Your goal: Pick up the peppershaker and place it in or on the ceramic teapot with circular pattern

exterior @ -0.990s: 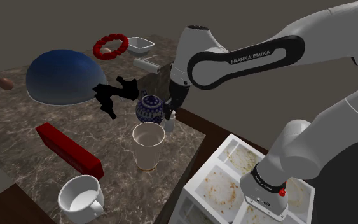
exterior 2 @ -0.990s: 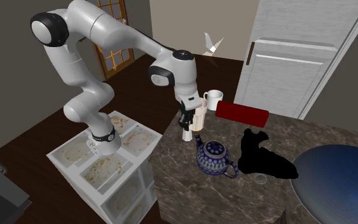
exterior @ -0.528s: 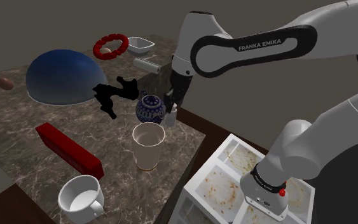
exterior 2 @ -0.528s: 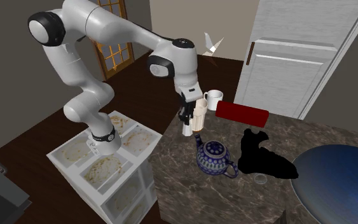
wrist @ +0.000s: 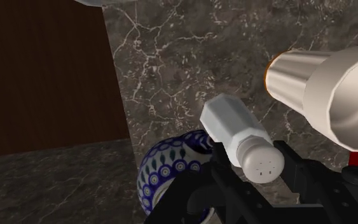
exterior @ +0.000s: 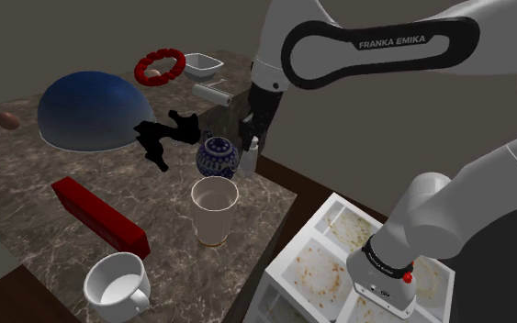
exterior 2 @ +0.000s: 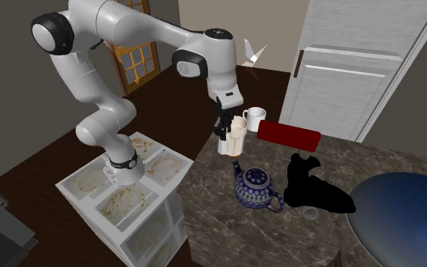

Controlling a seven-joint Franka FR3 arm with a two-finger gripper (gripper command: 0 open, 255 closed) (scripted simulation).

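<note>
A white pepper shaker (wrist: 241, 137) with a holed cap sits between the black fingers of my gripper (wrist: 260, 170), which is shut on it. The shaker (exterior: 249, 161) hangs above the marble tabletop near its edge, just to the right of the teapot in the shoulder view. The teapot (exterior: 218, 157) is dark blue with white circle patterns and stands upright with its lid on. From the second exterior view, my gripper (exterior 2: 221, 130) holds the shaker (exterior 2: 223, 146) up and left of the teapot (exterior 2: 255, 188). The teapot (wrist: 171, 168) lies below the hand.
A beige cup (exterior: 215, 209) stands close to the teapot. A red box (exterior: 100, 216) and a white mug (exterior: 117, 283) sit nearer the front. A black figure (exterior: 166, 133), a blue dome (exterior: 86, 110), a red ring (exterior: 160, 66) and a white bowl (exterior: 201, 64) lie behind.
The arm has lifted the gripper and the shaker higher above the tabletop, beside the teapot. The other things have stayed where they were.
</note>
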